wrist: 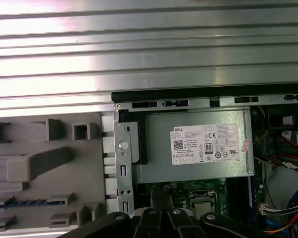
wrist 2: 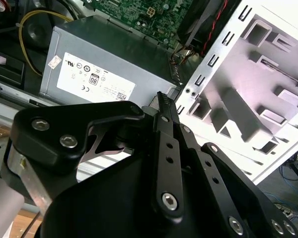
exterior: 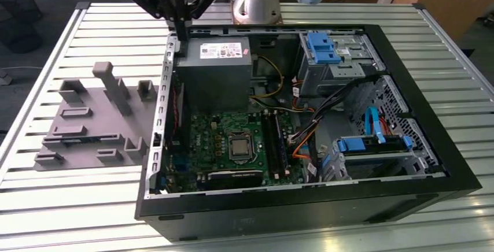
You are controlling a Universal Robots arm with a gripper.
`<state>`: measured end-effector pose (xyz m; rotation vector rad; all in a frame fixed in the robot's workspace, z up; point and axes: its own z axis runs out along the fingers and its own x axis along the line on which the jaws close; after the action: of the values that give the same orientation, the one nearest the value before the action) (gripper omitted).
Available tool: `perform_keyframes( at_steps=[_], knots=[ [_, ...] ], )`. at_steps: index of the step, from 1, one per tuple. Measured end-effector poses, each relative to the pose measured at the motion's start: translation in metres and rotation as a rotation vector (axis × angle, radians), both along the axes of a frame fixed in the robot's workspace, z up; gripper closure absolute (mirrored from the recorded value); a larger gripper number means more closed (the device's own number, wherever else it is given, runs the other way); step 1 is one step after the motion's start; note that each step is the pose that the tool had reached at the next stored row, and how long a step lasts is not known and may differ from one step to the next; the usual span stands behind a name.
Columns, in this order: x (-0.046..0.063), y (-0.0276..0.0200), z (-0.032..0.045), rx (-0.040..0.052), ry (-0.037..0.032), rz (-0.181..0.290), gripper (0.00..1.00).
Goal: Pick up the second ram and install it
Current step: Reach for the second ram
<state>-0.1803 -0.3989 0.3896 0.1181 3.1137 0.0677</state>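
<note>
I am observing the slatted table (exterior: 46, 206) carrying the open computer case (exterior: 309, 206), with the grey fixture (exterior: 115, 90) lying beside it on the exterior view's left. The gripper (exterior: 180, 38) is hovering clenched and empty over the case's far corner. The second ram (wrist: 22, 202) is sitting in a fixture slot.

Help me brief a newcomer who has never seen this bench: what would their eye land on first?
The open computer case dominates the middle of the slatted table in the exterior view, its motherboard and grey power supply bare. The black gripper hangs over the case's far corner on the exterior view's left. Beside the case on that side lies a grey fixture.
</note>
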Motion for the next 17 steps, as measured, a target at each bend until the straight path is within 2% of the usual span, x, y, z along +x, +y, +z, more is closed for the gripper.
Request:
perform_keyframes(
  at_steps=[17],
  knots=[
    [-0.0085, 0.0, -0.0012, 0.0, 0.0014, 0.0, 0.89]
  ],
)
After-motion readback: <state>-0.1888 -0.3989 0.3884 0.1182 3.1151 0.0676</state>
